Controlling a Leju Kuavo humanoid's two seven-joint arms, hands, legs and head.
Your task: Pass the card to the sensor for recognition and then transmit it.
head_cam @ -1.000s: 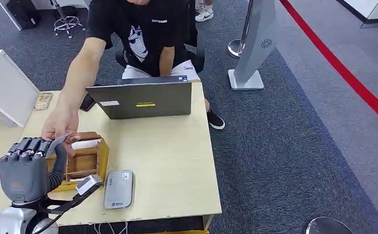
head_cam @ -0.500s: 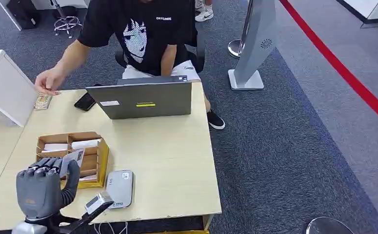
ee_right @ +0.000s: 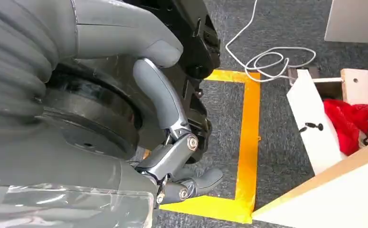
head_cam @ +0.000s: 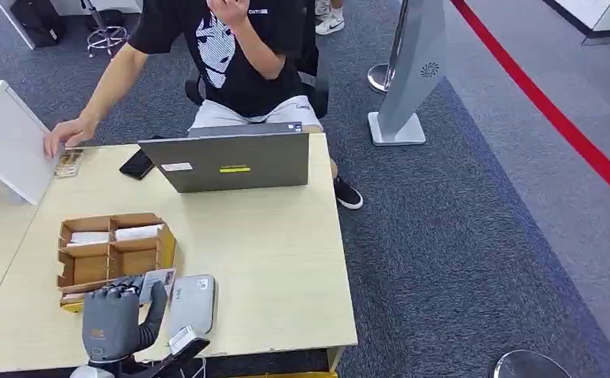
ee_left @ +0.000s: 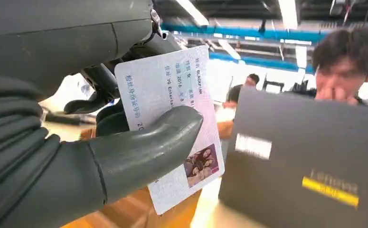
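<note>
My left hand [head_cam: 116, 318] is raised over the table's near edge and pinches a white ID card [head_cam: 158, 279] between thumb and fingers. The card is held upright, just left of the grey card sensor [head_cam: 194, 304], which lies flat on the table. In the left wrist view the card [ee_left: 171, 107] shows printed text and a small photo, with my thumb [ee_left: 144, 142] pressed across it. My right hand [ee_right: 172, 156] hangs beside my body above the floor and holds nothing, its fingers loosely apart.
A wooden divided box [head_cam: 112, 248] with cards stands left of the sensor. A grey laptop [head_cam: 234, 161] stands at the far edge, a black phone [head_cam: 138, 164] beside it. A seated person rests a hand [head_cam: 61, 138] near a white box [head_cam: 6, 142].
My left hand has carried the card toward the near edge and to the right, up to the sensor. The person's hand let go of the card and withdrew to the far left corner.
</note>
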